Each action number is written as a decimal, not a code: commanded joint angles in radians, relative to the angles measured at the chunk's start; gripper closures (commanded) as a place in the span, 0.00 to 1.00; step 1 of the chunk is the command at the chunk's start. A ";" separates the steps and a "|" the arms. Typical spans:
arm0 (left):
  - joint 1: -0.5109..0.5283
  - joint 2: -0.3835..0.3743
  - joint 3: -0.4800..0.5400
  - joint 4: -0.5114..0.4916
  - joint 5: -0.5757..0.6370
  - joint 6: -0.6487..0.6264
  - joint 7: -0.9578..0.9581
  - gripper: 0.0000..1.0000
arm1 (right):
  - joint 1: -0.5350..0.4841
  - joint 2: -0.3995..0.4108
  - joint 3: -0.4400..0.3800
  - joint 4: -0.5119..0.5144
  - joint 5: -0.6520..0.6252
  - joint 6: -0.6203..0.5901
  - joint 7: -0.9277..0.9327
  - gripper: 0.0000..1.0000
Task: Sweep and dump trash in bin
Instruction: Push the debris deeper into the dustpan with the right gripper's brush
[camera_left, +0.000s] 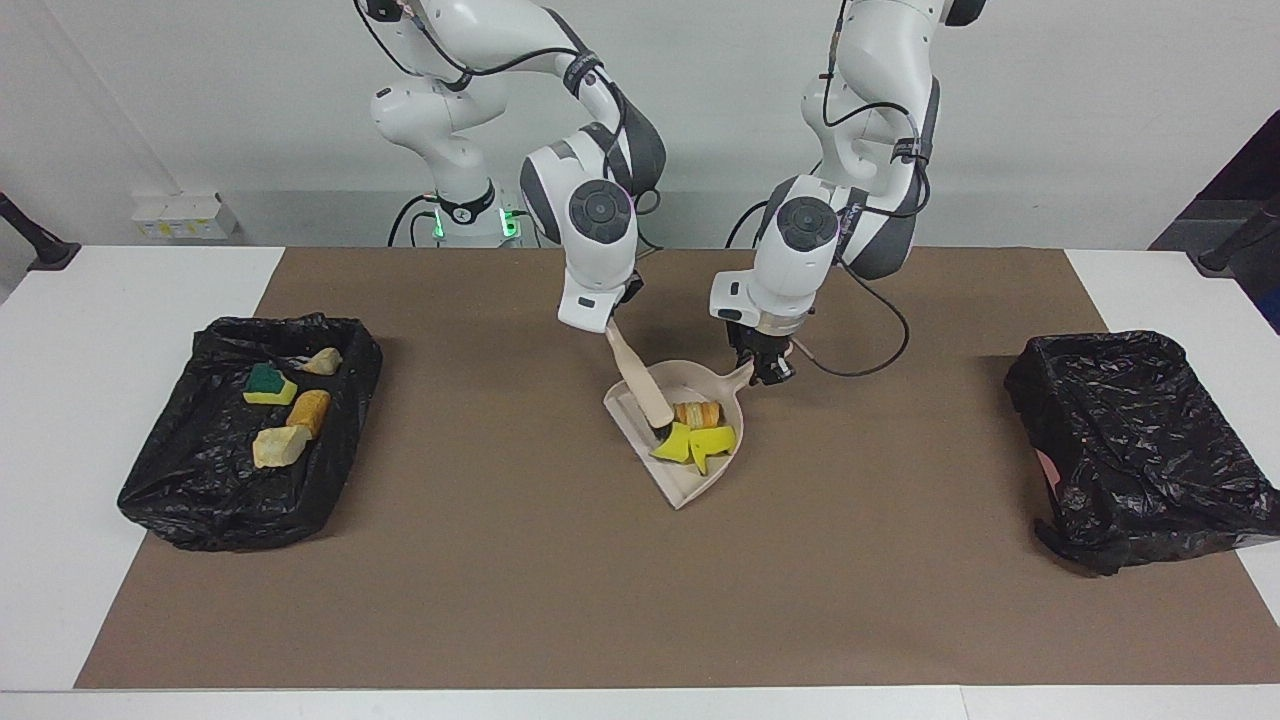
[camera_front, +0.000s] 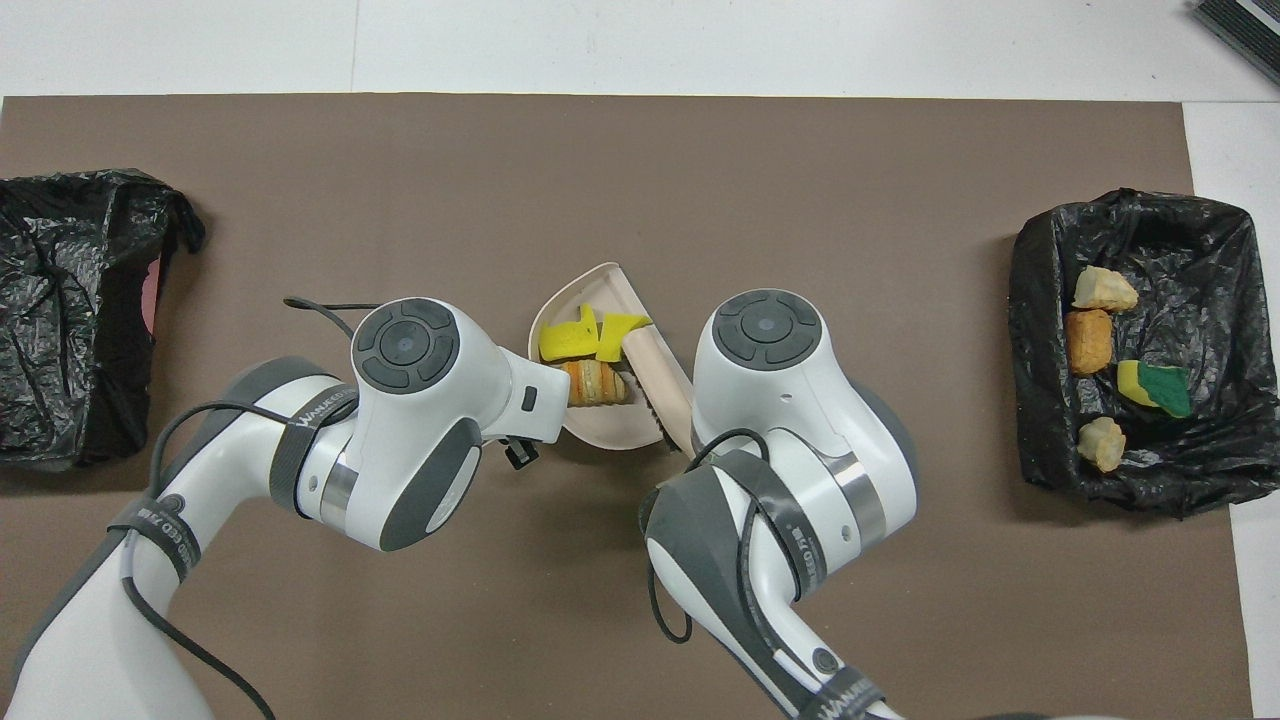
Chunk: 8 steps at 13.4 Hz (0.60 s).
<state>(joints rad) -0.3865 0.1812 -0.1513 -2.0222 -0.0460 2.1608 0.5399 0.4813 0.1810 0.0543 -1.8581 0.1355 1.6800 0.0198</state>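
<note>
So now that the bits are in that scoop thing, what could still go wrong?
Three pieces sit in the dustpan: two yellow sponge chunks and a bread piece. If the left gripper, holding the handle, tips it forward while lifting, they could slide out. The brush, held by the right gripper, lies across the pan and could flick a chunk out as it withdraws. The bin holding scraps is at the right arm's end, a long carry.

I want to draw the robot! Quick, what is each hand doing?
Left gripper: shut on the dustpan handle.
Right gripper: shut on the brush.
</note>
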 joint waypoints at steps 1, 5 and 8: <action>0.003 -0.042 0.012 -0.020 -0.011 0.010 -0.040 1.00 | -0.021 -0.081 -0.001 -0.018 0.022 -0.094 -0.032 1.00; 0.017 -0.064 0.016 -0.020 -0.011 0.002 -0.078 1.00 | -0.020 -0.116 0.002 -0.053 0.024 -0.129 0.051 1.00; 0.058 -0.121 0.018 -0.020 -0.011 -0.047 -0.132 1.00 | 0.029 -0.133 0.010 -0.066 0.024 -0.108 0.271 1.00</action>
<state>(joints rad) -0.3519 0.1274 -0.1355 -2.0206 -0.0460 2.1533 0.4395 0.4817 0.0838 0.0577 -1.8918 0.1410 1.5499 0.1641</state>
